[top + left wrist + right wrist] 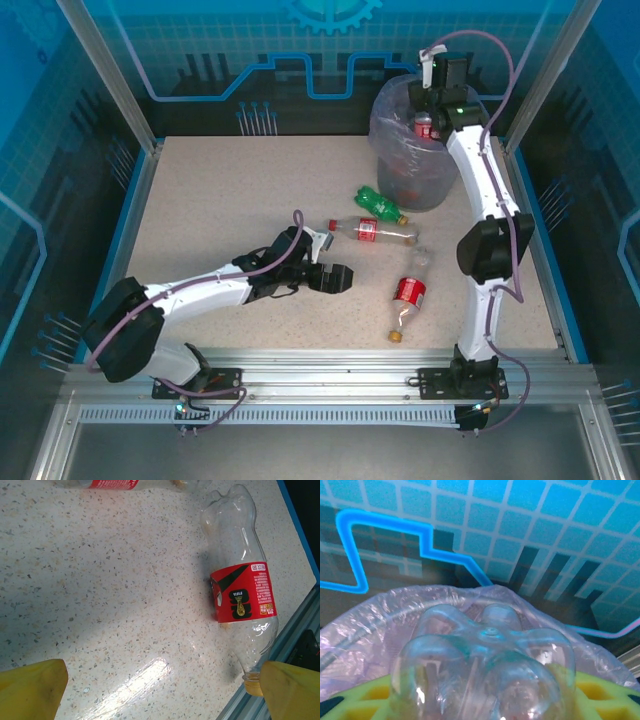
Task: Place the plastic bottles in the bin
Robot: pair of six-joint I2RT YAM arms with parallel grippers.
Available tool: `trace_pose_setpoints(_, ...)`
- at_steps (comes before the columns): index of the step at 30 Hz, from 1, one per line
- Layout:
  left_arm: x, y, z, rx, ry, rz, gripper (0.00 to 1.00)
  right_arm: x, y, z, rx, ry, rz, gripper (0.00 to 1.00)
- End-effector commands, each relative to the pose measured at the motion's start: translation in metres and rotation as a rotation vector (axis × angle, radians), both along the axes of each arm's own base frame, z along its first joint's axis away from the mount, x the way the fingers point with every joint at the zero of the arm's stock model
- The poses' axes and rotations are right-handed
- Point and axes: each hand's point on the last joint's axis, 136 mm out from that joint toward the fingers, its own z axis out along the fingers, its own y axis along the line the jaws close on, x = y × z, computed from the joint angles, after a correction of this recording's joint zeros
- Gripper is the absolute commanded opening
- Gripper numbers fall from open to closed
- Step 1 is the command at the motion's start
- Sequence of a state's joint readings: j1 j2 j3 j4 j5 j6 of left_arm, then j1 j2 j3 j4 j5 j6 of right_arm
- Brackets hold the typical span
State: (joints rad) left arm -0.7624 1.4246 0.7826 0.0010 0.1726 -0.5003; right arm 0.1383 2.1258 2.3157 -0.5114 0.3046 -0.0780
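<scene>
Now | my right hand point(430, 108) grips a clear bottle point(485, 665) just above the bin point(400, 180) | my left hand point(335, 278) spread wide, well in front of the bin, beside a red-labelled bottle point(242, 597).

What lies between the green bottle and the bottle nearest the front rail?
In the top external view, a red-labelled bottle lies on its side between the green bottle and the front bottle; the rest is bare table.
</scene>
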Motion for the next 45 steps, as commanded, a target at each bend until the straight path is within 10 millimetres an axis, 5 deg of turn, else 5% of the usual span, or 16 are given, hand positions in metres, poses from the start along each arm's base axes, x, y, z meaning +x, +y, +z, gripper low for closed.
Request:
trace_pose_setpoints(1,0.001,-0.003,0.000,0.006,0.023,0.008,0.99,0.009,-0.013,-0.041,0.015,0.112,-0.025,0.45)
trace_pose_setpoints(9,0.002,-0.005,-0.001,0.015,0.033,0.000,0.99,0.023,-0.016,-0.082,0.038,0.190,-0.031,0.56)
trace_pose_setpoints(16,0.003,-0.007,-0.002,0.015,0.037,-0.006,0.99,0.026,-0.020,-0.100,0.038,0.230,-0.039,0.78)
trace_pose_setpoints(20,0.002,-0.008,-0.003,0.014,0.040,-0.010,0.99,0.024,-0.021,-0.089,0.040,0.213,-0.035,0.85)
trace_pose_setpoints(28,0.001,-0.008,-0.006,0.020,0.045,-0.010,0.99,-0.001,-0.013,-0.023,0.081,0.116,0.012,0.95)
trace_pose_setpoints(36,-0.002,-0.011,-0.004,0.042,0.036,-0.037,0.99,-0.046,-0.006,0.041,0.120,0.034,0.056,0.99)
trace_pose_setpoints(45,-0.017,-0.052,-0.004,0.113,0.030,-0.207,0.99,-0.128,-0.005,0.042,0.223,0.063,0.041,1.00)
